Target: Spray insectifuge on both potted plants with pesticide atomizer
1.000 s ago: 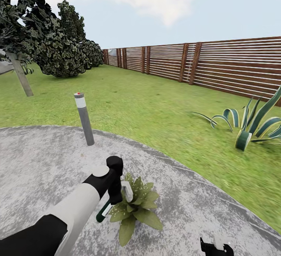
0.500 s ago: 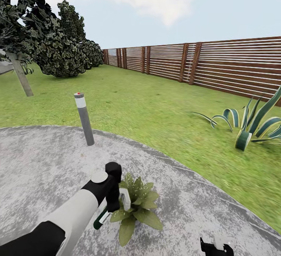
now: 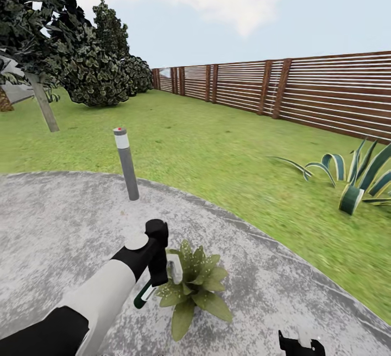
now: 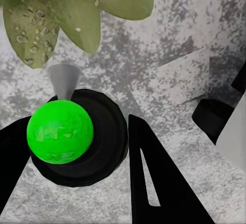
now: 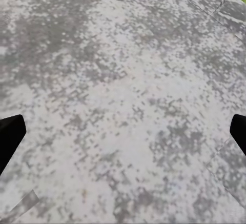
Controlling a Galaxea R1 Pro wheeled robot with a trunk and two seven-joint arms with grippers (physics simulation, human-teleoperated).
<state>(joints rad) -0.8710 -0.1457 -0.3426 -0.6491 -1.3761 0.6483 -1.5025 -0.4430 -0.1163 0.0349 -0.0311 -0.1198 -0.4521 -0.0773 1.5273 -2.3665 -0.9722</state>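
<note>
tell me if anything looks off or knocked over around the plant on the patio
Only the pale specks on the plant's leaves stand out. The potted plant sits upright on the paved patio, leaves intact, and the left gripper holds the atomizer right beside it.

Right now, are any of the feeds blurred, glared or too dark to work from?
Head view: even daylight, no glare, distant lawn smeared. Left wrist view: potted plant leaves soft, left gripper fingers black silhouettes. Right wrist view: mottled patio, slightly soft.

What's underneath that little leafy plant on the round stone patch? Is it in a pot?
Under the potted plant only the grey patio shows around it. Its leaves spread over the middle, so any pot is covered. The left gripper holds the atomizer beside it.
</note>
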